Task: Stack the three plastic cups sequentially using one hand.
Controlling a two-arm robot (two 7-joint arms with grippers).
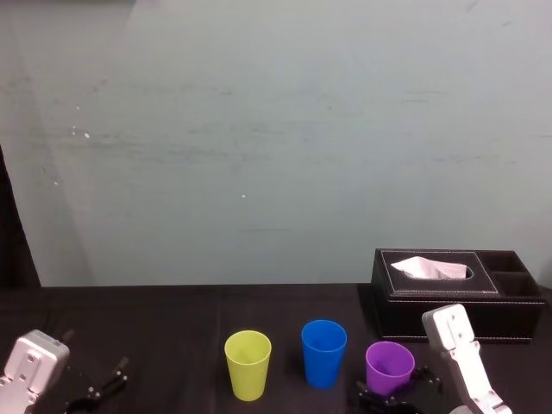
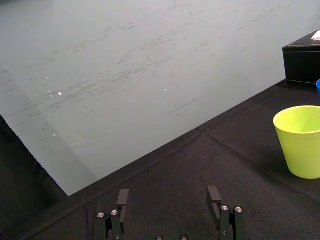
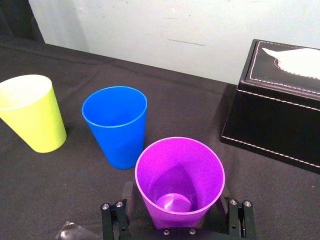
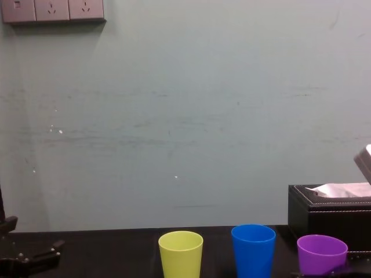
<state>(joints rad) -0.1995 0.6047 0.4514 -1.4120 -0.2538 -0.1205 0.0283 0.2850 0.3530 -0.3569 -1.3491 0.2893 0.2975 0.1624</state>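
Three plastic cups stand upright in a row on the black table: yellow-green on the left, blue in the middle, purple on the right. My right gripper, the hand, is open around the lower part of the purple cup, one finger on each side with a small gap. In the right wrist view the blue cup and the yellow-green cup stand just beyond it. My left gripper rests open and empty near the table's front left, well away from the yellow-green cup.
A black tissue box with a white tissue sticking out stands close behind and to the right of the purple cup. A pale wall rises right behind the black table. Bare tabletop stretches left of the cups.
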